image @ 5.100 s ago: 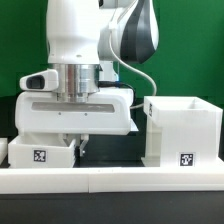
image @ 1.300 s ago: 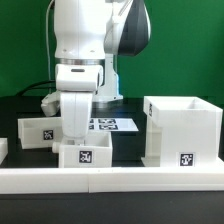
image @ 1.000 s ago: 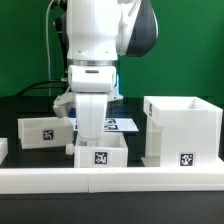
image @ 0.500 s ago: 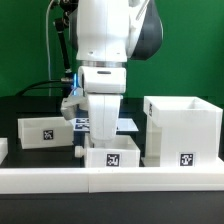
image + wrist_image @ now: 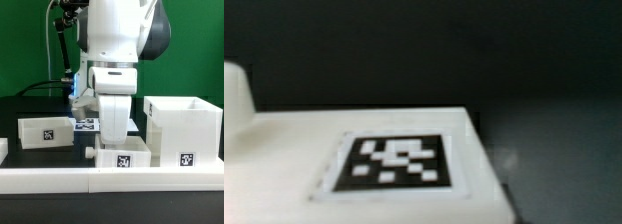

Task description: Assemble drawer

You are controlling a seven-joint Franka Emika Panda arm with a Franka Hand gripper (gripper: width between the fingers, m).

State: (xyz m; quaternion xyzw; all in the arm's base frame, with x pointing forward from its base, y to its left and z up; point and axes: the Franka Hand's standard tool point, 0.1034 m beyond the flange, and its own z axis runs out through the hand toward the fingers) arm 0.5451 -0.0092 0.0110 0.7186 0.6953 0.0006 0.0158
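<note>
The knobbed tray (image 5: 122, 158) had travelled along the table's front edge, just behind the long border rail (image 5: 60, 181). A little over a second earlier it sat near the middle of that edge. Now it stood at the foot of the tall housing (image 5: 183, 130), touching it or just beside it; the exterior view could not settle which. The arm had moved with it, and the gripper (image 5: 118, 138) hung straight down over the tray's back wall. By my reading the tray was being brought to the housing, though it remained outside the housing and on the table, so the insertion was not yet done.

The second tray (image 5: 45, 130) had stayed near the table edge at the exterior view's left, well apart from the first. The marker board (image 5: 92, 123) lay behind, half hidden by the arm.

Only the exterior view showed this layout, along with the tray's knob (image 5: 90, 153) pointing away from the housing. The wrist view showed just a blurred tag (image 5: 397, 162) on a white tray surface (image 5: 295, 135), with dark table beyond. Neither view showed the fingertips, so I could not tell whether they were clamped on the tray wall or merely against it.
</note>
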